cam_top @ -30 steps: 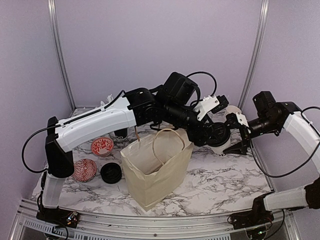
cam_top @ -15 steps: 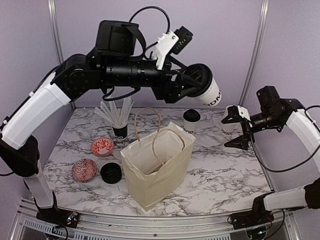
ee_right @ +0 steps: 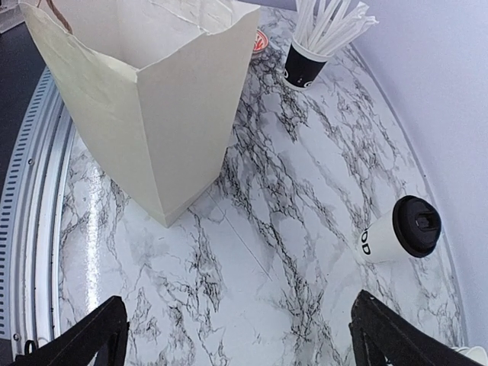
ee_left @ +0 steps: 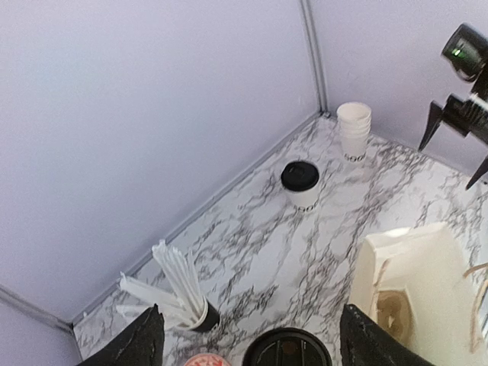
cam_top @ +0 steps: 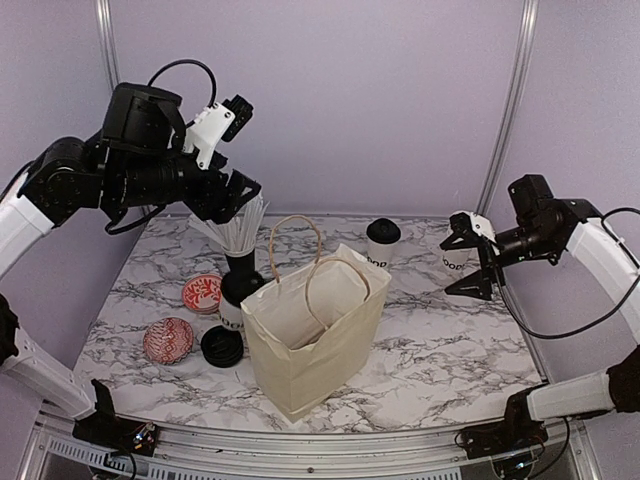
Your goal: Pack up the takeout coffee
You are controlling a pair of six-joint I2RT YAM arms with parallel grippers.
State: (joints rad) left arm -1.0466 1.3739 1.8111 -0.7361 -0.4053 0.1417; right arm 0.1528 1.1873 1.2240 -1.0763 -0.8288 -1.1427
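Left gripper [cam_top: 238, 195] hangs high over the back left of the table [cam_top: 450, 350], its fingers spread wide and holding nothing. The right gripper [cam_top: 470, 262] hovers at the right side, likewise spread and empty, close to a stack of bare cups [cam_top: 457, 256]. Neither coffee looks packed. The first lidded cup [cam_top: 236, 292] stands on the marble just beside the left edge of the paper bag [cam_top: 310, 345], in front of the black cup of sticks [cam_top: 240, 230]. The left wrist view shows its black lid directly below the spread fingers. The second lidded cup [cam_top: 383, 243] stands at the back, behind the bag and apart from it. The bag stands upright with its mouth gaping. The overhead view shows no cup inside, though the left wrist view catches a dim round shape near the bottom that I cannot identify. A loose black lid [cam_top: 222, 346] and two red bowls [cam_top: 203, 293] lie to the left. By my judgement the task is at an early stage, with both coffees left to lift into the bag, and the one beside it looks like the easier first pick.
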